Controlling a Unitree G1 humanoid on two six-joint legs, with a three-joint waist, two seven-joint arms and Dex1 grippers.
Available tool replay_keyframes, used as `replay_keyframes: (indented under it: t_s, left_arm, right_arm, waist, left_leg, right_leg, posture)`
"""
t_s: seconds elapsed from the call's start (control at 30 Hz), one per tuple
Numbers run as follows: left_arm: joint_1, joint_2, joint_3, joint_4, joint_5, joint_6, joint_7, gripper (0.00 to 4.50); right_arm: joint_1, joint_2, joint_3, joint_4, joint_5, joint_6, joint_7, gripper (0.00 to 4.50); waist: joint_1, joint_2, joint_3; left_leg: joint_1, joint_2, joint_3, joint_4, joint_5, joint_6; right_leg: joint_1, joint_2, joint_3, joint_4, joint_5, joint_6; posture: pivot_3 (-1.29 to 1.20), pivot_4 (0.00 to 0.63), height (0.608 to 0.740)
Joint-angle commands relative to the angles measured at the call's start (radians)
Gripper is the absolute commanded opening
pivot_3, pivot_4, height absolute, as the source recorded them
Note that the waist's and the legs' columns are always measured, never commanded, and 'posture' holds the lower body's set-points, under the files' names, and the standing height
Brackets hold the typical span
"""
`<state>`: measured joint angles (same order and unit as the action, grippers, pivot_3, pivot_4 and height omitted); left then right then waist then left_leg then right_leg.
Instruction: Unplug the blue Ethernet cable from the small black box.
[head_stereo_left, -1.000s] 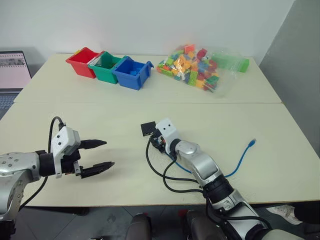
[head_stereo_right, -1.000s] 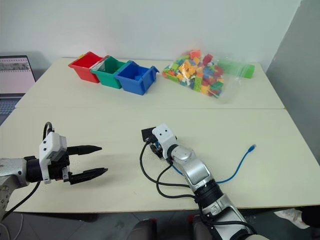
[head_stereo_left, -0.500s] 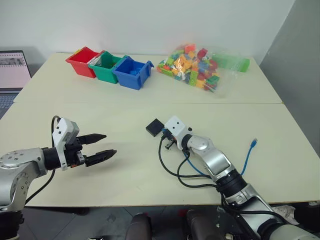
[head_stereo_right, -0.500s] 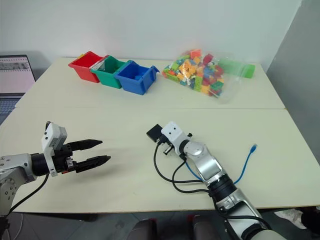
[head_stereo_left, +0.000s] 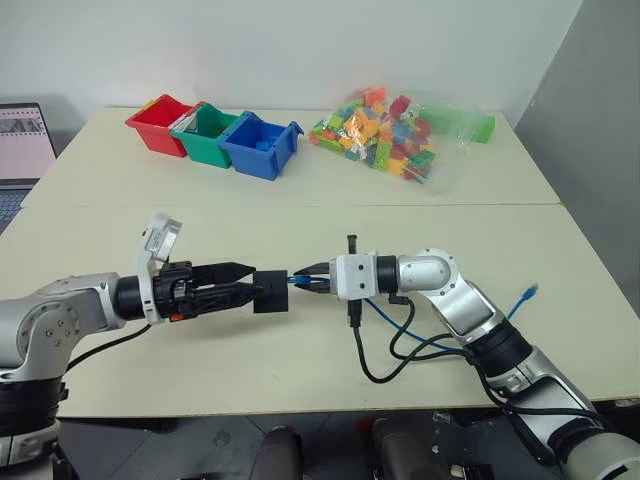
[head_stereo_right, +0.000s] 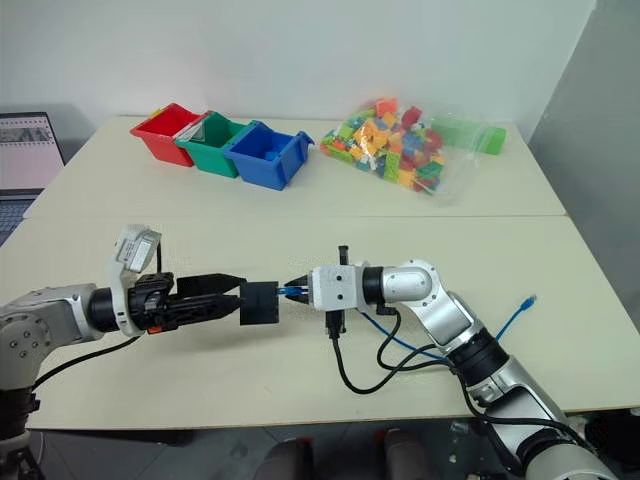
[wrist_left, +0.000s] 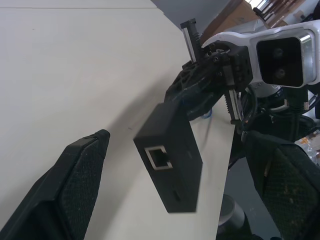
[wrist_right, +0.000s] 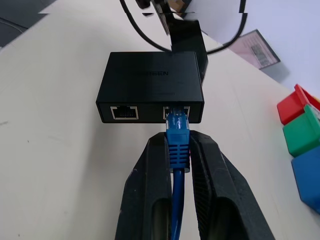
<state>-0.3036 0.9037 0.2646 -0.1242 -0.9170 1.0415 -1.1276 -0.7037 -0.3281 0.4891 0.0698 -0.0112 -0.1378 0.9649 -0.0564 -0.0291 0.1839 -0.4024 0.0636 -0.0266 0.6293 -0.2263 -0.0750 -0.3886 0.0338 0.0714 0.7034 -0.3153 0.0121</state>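
Above the pale surface (head_stereo_left: 300, 190) the small black box (head_stereo_right: 259, 303) hangs midair; the right gripper (wrist_right: 178, 165) clamps the blue Ethernet cable (wrist_right: 177, 140) at its plug, the left gripper (wrist_left: 170, 185) fingers spread around it, likely to brace.

We hold both arms out level, wrists turned inward so the two pincers face each other tip to tip. Our left pincer (head_stereo_left: 235, 283) has its fingers (wrist_left: 75, 175) spread wide apart. Our right pincer (wrist_right: 178, 150) has its fingers (wrist_right: 152, 175) pressed together, pinching what lies between them, just beyond the left pincer's tips.
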Motion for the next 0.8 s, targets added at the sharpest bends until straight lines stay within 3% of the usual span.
replay_keyframes:
  t_s: [0.03,0.37,0.5,0.8]
  left_arm:
    - [-0.024,-0.007,-0.006,-0.015,-0.035,0.009,-0.024,4.5]
    - [-0.029,-0.034,0.005,0.005,-0.077,0.031,-0.02,4.5]
    - [-0.027,-0.036,0.019,0.016,-0.092,0.04,-0.017,3.91]
    - [-0.058,-0.044,0.057,0.048,-0.16,0.084,0.009,3.91]
  right_arm:
    - [-0.048,0.016,-0.053,-0.068,0.058,0.031,0.021,0.23]
    - [-0.077,0.025,-0.091,-0.116,0.094,0.07,0.025,0.23]
    - [-0.077,0.019,-0.085,-0.121,0.078,0.059,0.027,0.23]
    - [-0.084,-0.009,-0.086,-0.115,0.068,0.036,0.048,0.23]
  waist:
    - [0.0,0.0,0.0]
    - [0.002,0.0,0.0]
    - [0.002,0.0,0.0]
    - [0.003,0.0,0.0]
  left_leg:
    - [0.0,0.0,0.0,0.0,0.0,0.0]
    - [0.0,0.0,0.0,0.0,0.0,0.0]
    - [0.0,0.0,0.0,0.0,0.0,0.0]
    - [0.0,0.0,0.0,0.0,0.0,0.0]
  right_leg:
    - [0.0,0.0,0.0,0.0,0.0,0.0]
    - [0.0,0.0,0.0,0.001,0.0,0.0]
    - [0.0,0.0,0.0,0.001,0.0,0.0]
    - [0.0,0.0,0.0,0.001,0.0,0.0]
  posture:
    - [0.0,0.15,0.74]
    - [0.0,0.15,0.74]
    - [0.0,0.15,0.74]
    - [0.0,0.15,0.74]
